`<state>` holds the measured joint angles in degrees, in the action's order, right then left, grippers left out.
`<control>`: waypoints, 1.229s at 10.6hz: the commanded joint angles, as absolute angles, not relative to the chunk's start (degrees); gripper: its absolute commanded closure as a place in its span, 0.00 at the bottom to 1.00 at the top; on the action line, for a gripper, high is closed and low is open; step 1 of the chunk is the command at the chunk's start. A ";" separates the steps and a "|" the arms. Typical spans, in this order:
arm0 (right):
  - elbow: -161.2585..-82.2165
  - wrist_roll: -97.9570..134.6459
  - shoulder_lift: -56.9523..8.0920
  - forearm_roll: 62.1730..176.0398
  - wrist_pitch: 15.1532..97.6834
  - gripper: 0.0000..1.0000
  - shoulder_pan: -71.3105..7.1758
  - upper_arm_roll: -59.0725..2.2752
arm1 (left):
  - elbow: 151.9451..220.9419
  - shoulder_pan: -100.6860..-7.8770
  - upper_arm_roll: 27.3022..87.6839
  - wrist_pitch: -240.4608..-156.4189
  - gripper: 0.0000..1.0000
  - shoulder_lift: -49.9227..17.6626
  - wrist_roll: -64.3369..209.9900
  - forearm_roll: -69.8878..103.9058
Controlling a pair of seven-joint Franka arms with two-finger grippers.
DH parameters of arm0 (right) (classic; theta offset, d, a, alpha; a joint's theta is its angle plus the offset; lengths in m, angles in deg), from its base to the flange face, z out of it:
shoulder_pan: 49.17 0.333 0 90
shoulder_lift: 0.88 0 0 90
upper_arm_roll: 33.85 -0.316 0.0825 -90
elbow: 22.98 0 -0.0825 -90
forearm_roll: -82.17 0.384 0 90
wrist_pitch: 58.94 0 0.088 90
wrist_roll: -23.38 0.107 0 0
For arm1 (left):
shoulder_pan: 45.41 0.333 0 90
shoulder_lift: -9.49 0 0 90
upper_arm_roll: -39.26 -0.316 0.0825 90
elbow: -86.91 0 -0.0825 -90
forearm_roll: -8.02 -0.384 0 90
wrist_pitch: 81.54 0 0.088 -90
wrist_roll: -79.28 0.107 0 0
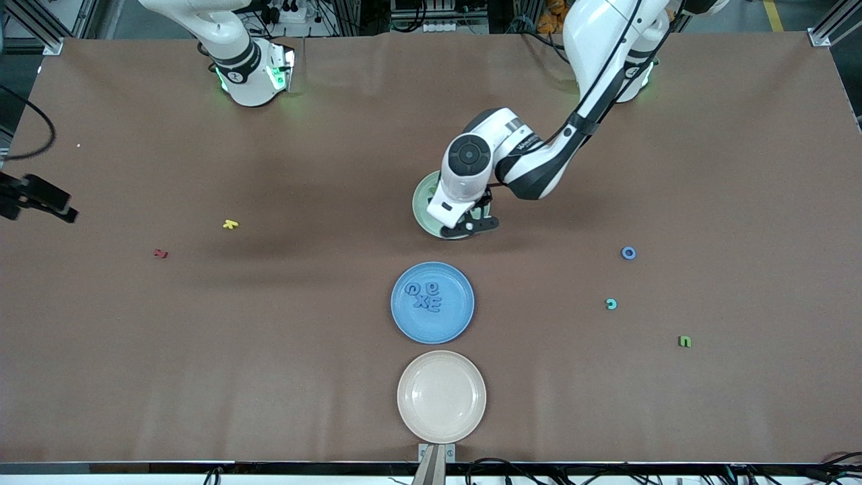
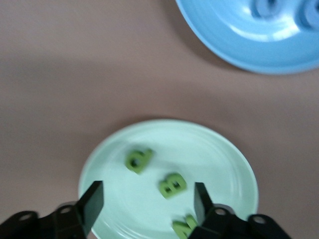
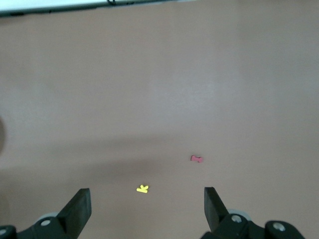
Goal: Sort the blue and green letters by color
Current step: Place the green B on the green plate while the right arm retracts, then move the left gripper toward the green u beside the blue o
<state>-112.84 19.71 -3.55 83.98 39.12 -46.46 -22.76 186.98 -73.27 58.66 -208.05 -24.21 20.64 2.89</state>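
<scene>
My left gripper (image 1: 471, 225) (image 2: 148, 201) hangs open over the pale green plate (image 1: 421, 202) (image 2: 119, 149) with nothing between its fingers. Three green letters lie in that plate: one (image 2: 138, 160), a B (image 2: 172, 185) and one at a finger's tip (image 2: 183, 226). The blue plate (image 1: 458, 323) (image 2: 234, 45), nearer the front camera, holds several blue letters (image 1: 424, 296). Loose toward the left arm's end are a blue O (image 1: 628, 252), a teal-green c (image 1: 611, 304) and a green n (image 1: 684, 341). My right gripper (image 1: 67, 214) (image 3: 147, 204) waits open and empty at the right arm's end.
A cream plate (image 1: 441, 396) with nothing in it sits nearest the front edge. A tiny yellow letter (image 1: 230, 224) (image 3: 142, 188) and a tiny red letter (image 1: 159, 253) (image 3: 197, 159) lie on the brown table toward the right arm's end.
</scene>
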 commanded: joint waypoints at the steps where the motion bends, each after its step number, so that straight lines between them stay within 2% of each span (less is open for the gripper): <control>1: -107.73 20.04 -2.72 82.96 32.85 0.00 -46.09 -20.67 | 186.49 -70.48 54.55 -201.18 0.00 -19.70 31.41 -0.51; 3: -105.60 20.12 -2.99 83.14 28.96 0.00 -44.16 -18.91 | 186.31 -63.72 54.64 -199.15 0.00 -18.64 43.09 -0.51; 7: -106.81 20.30 -2.81 84.02 29.38 0.00 -43.02 -18.99 | 185.79 -54.56 52.71 -199.14 0.00 -19.25 58.60 -0.51; 11: -107.62 20.74 -2.99 84.11 29.21 0.00 -39.23 -19.52 | 184.64 -48.49 51.48 -200.71 0.00 -20.30 60.20 -0.42; 13: -107.53 20.65 -3.51 84.11 30.53 0.00 -43.42 -23.97 | 184.64 -49.53 44.65 -203.26 0.00 -20.74 67.53 0.27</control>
<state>-107.69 20.22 -3.29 84.05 29.70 -39.45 -20.13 185.57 -48.59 50.10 -201.14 -19.62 60.36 0.28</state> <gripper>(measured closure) 0.000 0.000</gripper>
